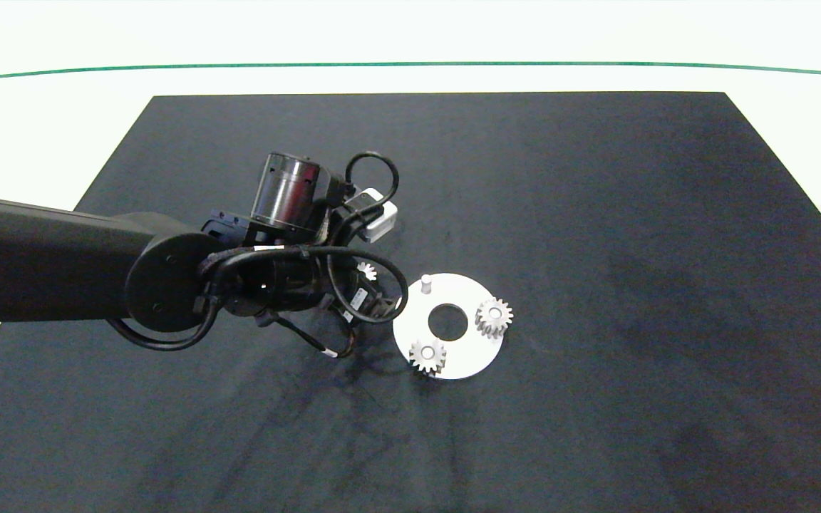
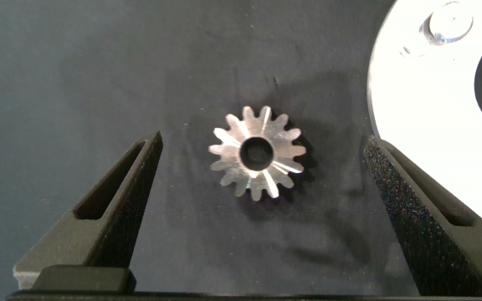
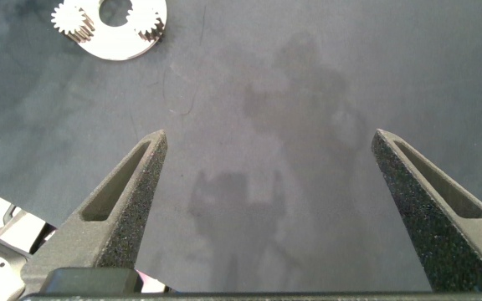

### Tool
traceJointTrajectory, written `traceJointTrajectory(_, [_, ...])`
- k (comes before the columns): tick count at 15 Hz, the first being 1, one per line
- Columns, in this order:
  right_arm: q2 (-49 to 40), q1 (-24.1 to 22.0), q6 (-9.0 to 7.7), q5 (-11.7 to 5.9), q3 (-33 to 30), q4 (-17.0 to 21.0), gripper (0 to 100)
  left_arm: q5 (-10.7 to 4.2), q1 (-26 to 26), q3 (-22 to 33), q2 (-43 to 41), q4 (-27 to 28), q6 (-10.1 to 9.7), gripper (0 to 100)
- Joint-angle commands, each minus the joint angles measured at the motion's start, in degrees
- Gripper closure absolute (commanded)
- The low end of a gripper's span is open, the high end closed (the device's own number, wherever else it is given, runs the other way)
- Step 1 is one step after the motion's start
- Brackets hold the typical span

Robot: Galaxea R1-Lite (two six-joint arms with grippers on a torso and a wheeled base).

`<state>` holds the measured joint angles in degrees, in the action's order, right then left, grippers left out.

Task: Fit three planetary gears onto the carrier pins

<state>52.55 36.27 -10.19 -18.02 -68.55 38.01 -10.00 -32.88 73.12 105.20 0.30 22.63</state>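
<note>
Left gripper (image 2: 262,159) is seen spread wide over the dark mat (image 1: 596,214), its two grey fingers (image 2: 120,196) standing well apart on either side of a loose planetary gear (image 2: 257,152) without touching it. Nothing is held between them. That gear lies flat on the mat, its centre hole facing up, and in the head view only a few of its teeth (image 1: 366,271) are seen past the wrist and its looped black cables (image 1: 353,285). The left arm (image 1: 47,260) is brought in from the picture's left edge and hangs over the mat just beside the white carrier disc (image 1: 471,349).

The disc lies flat on the mat, near its middle, with a large round hole at its centre. Two planetary gears are seated on it: one (image 1: 494,316) at the edge farthest from the left arm, the other (image 1: 427,354) at the edge nearest the camera. One carrier pin (image 1: 425,283) stands bare and upright on the far side of the disc, close to the loose gear; in the left wrist view it is seen from above as a round stud (image 2: 450,22) on the disc's rim.

Right gripper (image 3: 266,209) is shown held wide open and empty above a bare stretch of the mat, well apart from the disc (image 3: 115,46), which is seen small in the distance with its two mounted gears. This arm is not seen in the head view.
</note>
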Motion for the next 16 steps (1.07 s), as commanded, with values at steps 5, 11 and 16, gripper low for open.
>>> traceJointTrajectory(5, [0.0, 0.0, 0.0, -0.09, 0.0, 0.2, 0, 0.94, 0.2, -0.3, 0.6, -0.1, 0.14, 13])
traceJointTrajectory(11, [0.0, 0.0, 0.0, -0.09, 0.0, 0.2, 0, 0.86, 0.3, 0.1, 0.5, -0.1, 0.23, 25])
traceJointTrajectory(16, [0.1, 0.0, 0.0, -0.09, 0.0, 0.1, 0, 0.94, 0.2, 0.2, 0.5, 0.0, 0.31, 35])
